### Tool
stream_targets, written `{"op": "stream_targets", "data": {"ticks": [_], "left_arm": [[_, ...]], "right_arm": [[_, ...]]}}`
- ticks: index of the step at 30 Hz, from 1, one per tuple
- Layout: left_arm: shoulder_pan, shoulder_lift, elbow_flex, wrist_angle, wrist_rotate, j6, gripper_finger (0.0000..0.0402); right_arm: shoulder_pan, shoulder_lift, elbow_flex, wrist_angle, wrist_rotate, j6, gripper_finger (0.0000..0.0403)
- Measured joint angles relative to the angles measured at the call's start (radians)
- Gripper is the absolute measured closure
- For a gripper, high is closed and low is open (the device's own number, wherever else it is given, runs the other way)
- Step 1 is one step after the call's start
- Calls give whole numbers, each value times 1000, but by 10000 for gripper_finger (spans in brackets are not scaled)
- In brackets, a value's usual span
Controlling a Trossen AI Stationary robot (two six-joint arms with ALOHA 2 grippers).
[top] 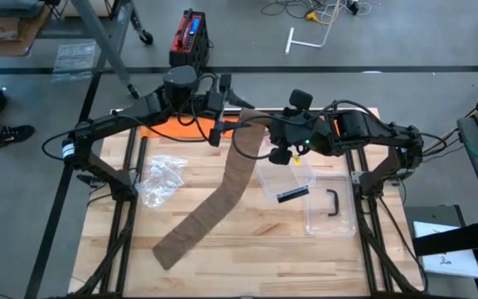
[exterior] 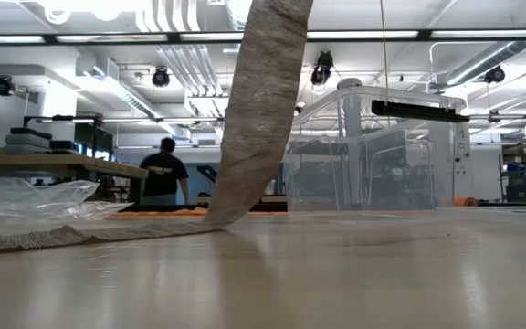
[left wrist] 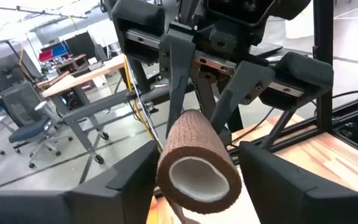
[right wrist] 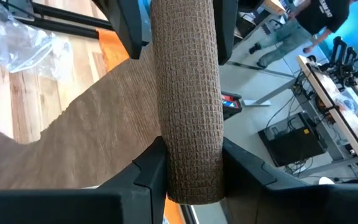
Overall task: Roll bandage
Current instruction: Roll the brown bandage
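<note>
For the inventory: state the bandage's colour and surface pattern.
Brown bandage, with a fine crinkled grid weave; the right wrist view shows it best.

Your bandage is brown woven cloth, rough with a crinkly grid, matt, rolled around a smooth white core. Your surface is pale wood strips, lightly glossy. You've a clear hard plastic box, a crinkled clear plastic bag, and matt black pincer fingers.

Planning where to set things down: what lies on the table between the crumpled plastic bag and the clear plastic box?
In the high view, the unrolled brown bandage strip runs diagonally across the wood between the plastic bag and the clear box; nothing else lies there.
</note>
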Motion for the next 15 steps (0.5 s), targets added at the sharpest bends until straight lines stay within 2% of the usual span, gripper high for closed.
{"op": "stream_targets", "data": {"ticks": [9, 15], "left_arm": [[-2, 18, 0, -1, -2, -26, 267], [-1, 33, 1, 7, 1, -25, 277]], "right_arm": [[0, 0, 0, -3, 2, -4, 289], [0, 0, 0, -18, 3, -7, 287]]}}
